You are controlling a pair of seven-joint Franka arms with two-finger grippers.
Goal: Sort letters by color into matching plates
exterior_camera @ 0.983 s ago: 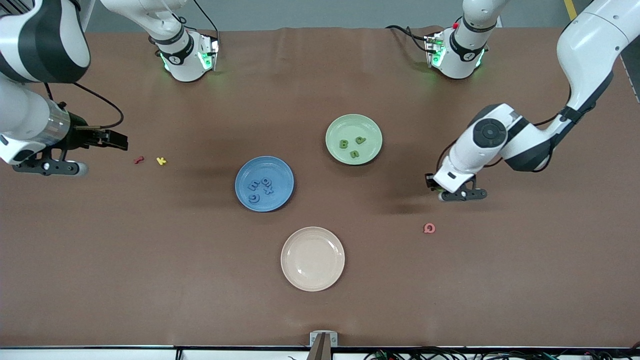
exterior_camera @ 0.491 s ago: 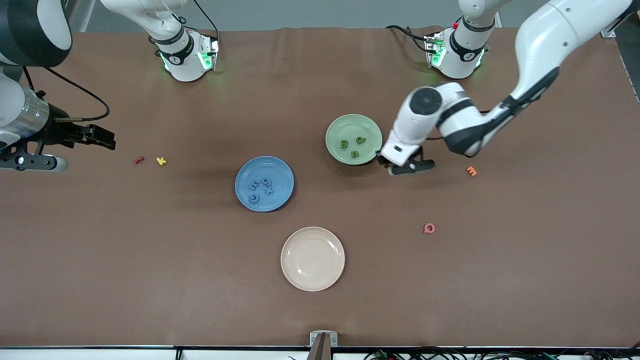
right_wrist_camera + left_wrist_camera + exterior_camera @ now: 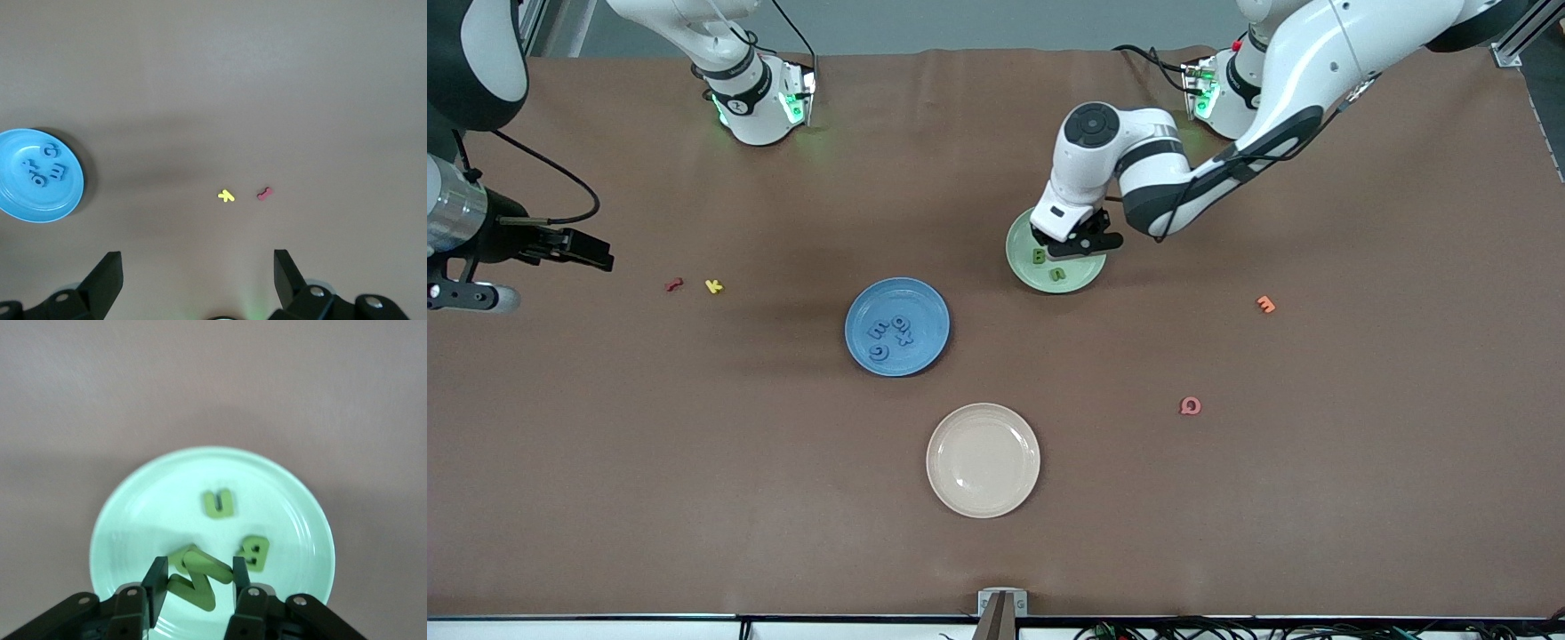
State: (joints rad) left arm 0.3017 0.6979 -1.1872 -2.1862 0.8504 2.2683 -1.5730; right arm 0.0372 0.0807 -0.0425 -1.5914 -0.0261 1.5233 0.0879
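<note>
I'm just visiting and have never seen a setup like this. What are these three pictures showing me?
Two white robot arms work at a brown table. One picture looks down from across the table; the other two come from cameras on each arm's wrist. The left pincer hangs over the round pale green plate, shut on a small green foam letter; three green letters lie in that plate. The right pincer waits open over bare table near tiny red and yellow letters. The round blue plate holds four blue letters. A cream plate is empty.

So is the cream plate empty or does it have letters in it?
Empty. The cream plate shows only its bare surface in the front view, no letters.
</note>
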